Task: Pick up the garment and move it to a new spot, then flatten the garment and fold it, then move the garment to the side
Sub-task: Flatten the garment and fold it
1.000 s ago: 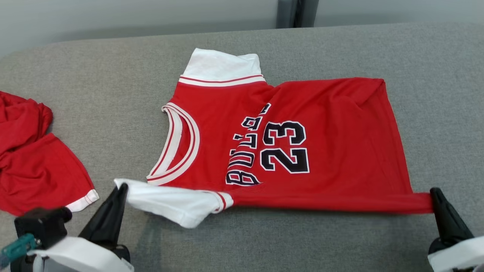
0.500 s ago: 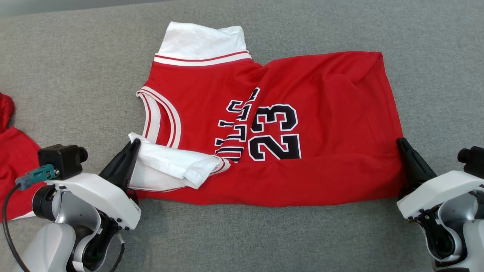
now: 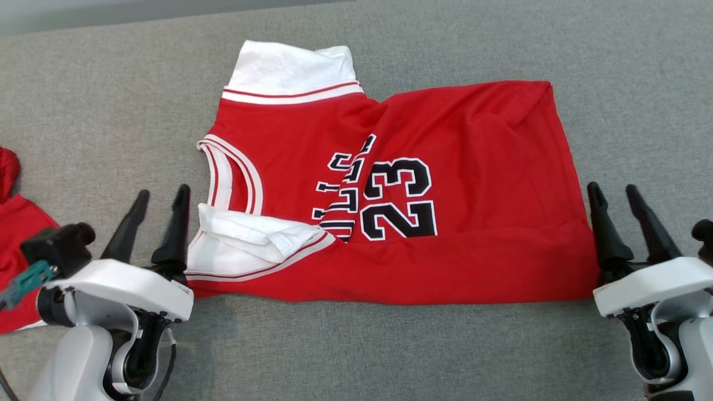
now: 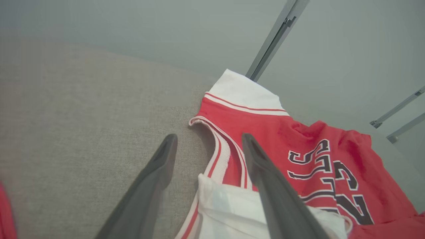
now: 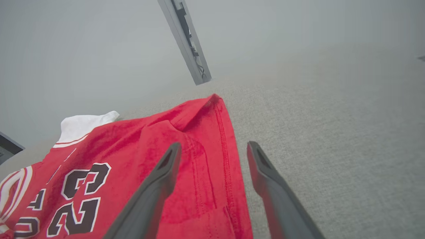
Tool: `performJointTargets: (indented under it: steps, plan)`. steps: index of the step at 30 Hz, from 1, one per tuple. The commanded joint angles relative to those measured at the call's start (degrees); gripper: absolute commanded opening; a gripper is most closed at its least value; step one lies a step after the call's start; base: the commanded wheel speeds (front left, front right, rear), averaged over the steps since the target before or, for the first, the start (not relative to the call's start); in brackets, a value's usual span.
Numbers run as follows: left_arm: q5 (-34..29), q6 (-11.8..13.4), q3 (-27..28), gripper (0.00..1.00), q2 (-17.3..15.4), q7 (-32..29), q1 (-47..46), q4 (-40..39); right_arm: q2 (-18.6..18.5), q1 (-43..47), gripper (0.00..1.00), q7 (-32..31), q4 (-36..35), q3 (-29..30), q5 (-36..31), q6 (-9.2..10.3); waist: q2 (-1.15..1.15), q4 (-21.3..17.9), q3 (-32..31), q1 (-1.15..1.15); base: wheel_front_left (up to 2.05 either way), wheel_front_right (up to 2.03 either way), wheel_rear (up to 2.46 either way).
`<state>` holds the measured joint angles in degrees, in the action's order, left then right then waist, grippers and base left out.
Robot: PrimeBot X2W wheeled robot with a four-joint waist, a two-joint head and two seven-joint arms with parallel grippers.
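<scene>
The garment (image 3: 473, 167) is a red jersey with white sleeves and a black "23", lying sideways on the grey surface with its near long edge folded over onto the body. My left gripper (image 3: 161, 195) stands open at the jersey's left end, beside the folded white sleeve (image 3: 245, 239), with nothing between its fingers. In the left wrist view the gripper (image 4: 209, 139) straddles the striped neckline (image 4: 219, 156). My right gripper (image 3: 613, 189) is open at the jersey's right hem; in the right wrist view, the gripper (image 5: 214, 146) spans the hem edge (image 5: 225, 139), empty.
Another red garment (image 3: 16, 245) with white trim lies at the left edge of the head view. The grey fabric surface (image 3: 111, 111) stretches around the jersey. A metal post (image 5: 186, 36) stands beyond the surface's far edge.
Both grippers have opened and let go of the jersey's near edge, which they had carried over onto the body. The fold now lies flat. The camera has also tilted downward.
</scene>
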<state>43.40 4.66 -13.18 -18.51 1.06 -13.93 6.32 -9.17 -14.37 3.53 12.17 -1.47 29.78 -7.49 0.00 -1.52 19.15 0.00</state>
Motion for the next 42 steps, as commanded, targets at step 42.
performJointTargets:
  steps: [42]
  plan:
    - [-12.9,-0.2,-1.4,1.0,4.3,12.5,8.0,9.9,0.1,9.6,1.0,9.2,7.0,-3.4,-10.8,0.0,0.0,0.8,-6.0,0.0,0.0,0.0,0.0]
